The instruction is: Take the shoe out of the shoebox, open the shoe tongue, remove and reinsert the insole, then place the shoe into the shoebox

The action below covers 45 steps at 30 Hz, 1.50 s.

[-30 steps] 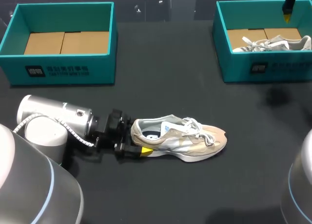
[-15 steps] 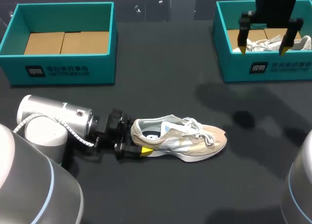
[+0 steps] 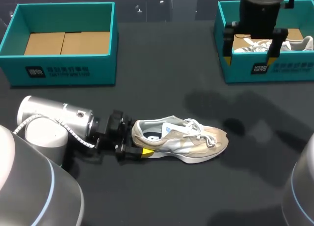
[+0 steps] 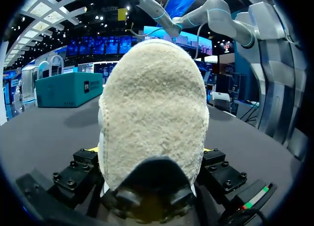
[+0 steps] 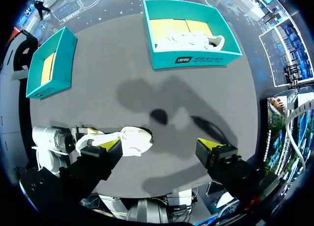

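Nearest the camera, the left arm lies low along the black table (image 3: 162, 83), and the left gripper (image 3: 138, 143) is clamped on the heel of a beige and white shoe (image 3: 184, 140). In the left wrist view the fleecy heel fills the space between the fingers. The shoe rests on its sole in the middle of the table, out of both boxes, toe pointing toward the right side, its laces loose and a dark insole showing inside. Neither the shoe nor the left arm has moved over the last second.

Further back, the right gripper (image 3: 250, 50) hangs high in front of the right shoebox (image 3: 267, 71), its fingers spread wide and holding nothing. A second ago only its tip showed at the far right corner; it has since swung in toward the middle, and its shadow (image 3: 230, 115) now falls near the shoe. It is probably coming to work the tongue or insole while the left arm steadies the heel.

At the far edge, the right shoebox holds a second shoe (image 3: 294, 43); the left shoebox (image 3: 64, 71) shows only its cardboard floor.
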Motion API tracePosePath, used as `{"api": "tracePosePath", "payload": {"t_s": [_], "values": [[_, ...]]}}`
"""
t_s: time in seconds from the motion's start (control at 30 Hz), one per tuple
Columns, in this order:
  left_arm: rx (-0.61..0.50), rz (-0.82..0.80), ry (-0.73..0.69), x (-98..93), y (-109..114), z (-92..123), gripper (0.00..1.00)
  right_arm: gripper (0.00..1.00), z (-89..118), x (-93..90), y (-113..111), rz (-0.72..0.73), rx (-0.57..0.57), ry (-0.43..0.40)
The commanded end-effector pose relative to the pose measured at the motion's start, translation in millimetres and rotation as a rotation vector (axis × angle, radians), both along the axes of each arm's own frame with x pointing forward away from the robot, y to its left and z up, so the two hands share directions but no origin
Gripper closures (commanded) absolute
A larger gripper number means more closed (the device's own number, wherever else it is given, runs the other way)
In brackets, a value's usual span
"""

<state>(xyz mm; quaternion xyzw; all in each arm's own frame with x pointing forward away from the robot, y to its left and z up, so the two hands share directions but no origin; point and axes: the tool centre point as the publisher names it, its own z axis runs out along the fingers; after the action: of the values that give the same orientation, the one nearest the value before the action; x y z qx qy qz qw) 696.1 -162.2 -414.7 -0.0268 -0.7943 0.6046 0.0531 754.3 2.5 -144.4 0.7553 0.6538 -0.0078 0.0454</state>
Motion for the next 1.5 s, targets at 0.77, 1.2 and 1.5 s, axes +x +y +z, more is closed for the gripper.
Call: {"api": "tracePosePath", "payload": {"t_s": [0.77, 1.2, 1.5], "values": [[0.001, 0.001, 0.0, 0.4, -3.7, -2.4, 1.0, 0.0, -56.4, -67.1, 206.4, -0.019, -0.077, -0.021], [0.001, 0.001, 0.0, 0.4, -3.7, -2.4, 1.0, 0.0, -60.2, -71.5, 211.4, -0.033, -0.035, -0.012], [0.001, 0.001, 0.0, 0.4, -3.7, -2.4, 1.0, 0.0, -83.8, -89.1, 241.2, -0.14, -0.228, -0.054]]}}
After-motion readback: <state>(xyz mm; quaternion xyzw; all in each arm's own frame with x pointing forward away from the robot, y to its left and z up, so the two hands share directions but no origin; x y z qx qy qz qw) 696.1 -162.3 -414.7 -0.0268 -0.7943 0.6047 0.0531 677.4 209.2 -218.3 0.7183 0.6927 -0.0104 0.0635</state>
